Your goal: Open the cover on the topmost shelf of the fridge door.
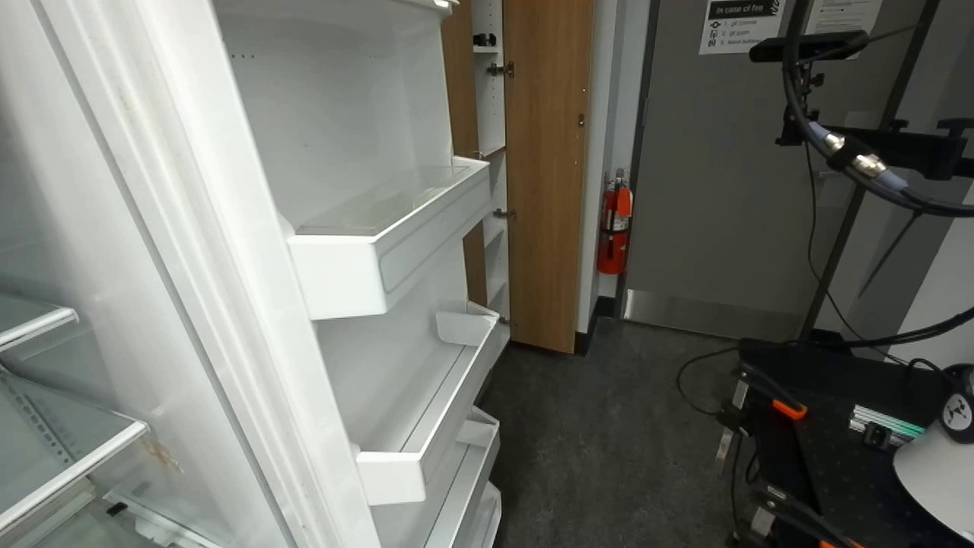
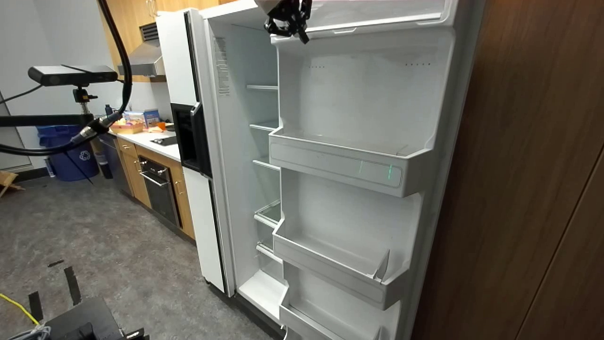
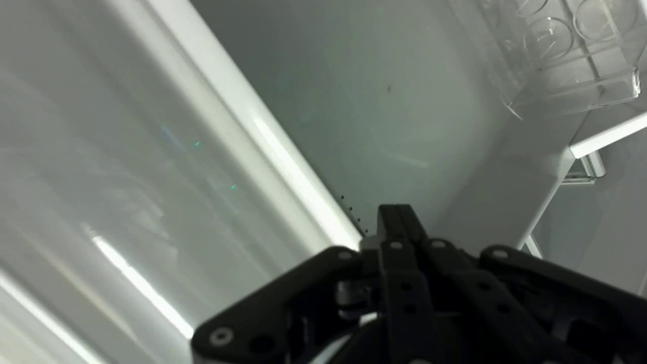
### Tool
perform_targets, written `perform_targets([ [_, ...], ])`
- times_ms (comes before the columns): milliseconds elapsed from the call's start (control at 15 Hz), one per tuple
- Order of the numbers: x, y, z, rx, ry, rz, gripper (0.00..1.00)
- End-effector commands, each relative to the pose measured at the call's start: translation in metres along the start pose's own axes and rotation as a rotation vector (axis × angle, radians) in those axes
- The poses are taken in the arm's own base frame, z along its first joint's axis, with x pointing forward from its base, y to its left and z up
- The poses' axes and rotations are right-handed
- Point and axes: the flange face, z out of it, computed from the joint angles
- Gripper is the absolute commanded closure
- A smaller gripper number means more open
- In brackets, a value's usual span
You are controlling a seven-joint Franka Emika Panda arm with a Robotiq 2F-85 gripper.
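The fridge door (image 2: 368, 99) stands open, its white inner side showing; it also shows in an exterior view (image 1: 327, 114) and in the wrist view (image 3: 394, 131). The topmost shelf's glossy cover (image 2: 377, 12) is cut off by the top edge of that exterior view. Its bright lower lip has a small tab (image 2: 344, 31). The cover appears down; in the wrist view it fills the left side (image 3: 141, 192). My black gripper (image 2: 297, 35) is at the lip's left end, fingertips together and empty in the wrist view (image 3: 402, 217). I cannot tell whether it touches the lip.
A white door bin (image 2: 335, 163) juts out below, with a clear tray (image 3: 556, 65) in it. More bins sit lower. Fridge shelves (image 2: 265, 126) are beside the door. A brown wooden door (image 2: 524, 165) stands beside it. A camera (image 2: 73, 75) and cables hang nearby.
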Motion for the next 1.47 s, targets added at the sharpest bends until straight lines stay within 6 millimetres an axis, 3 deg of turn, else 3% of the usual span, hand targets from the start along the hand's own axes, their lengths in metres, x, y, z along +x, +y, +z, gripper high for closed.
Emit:
perform_targets([
  [0,0.012,0.012,-0.022,-0.063,0.055,-0.010,1.00],
  [533,0.022,0.041,-0.058,-0.166,0.126,0.017,1.00],
  [1400,0.038,0.065,-0.054,-0.227,0.178,0.071,1.00],
])
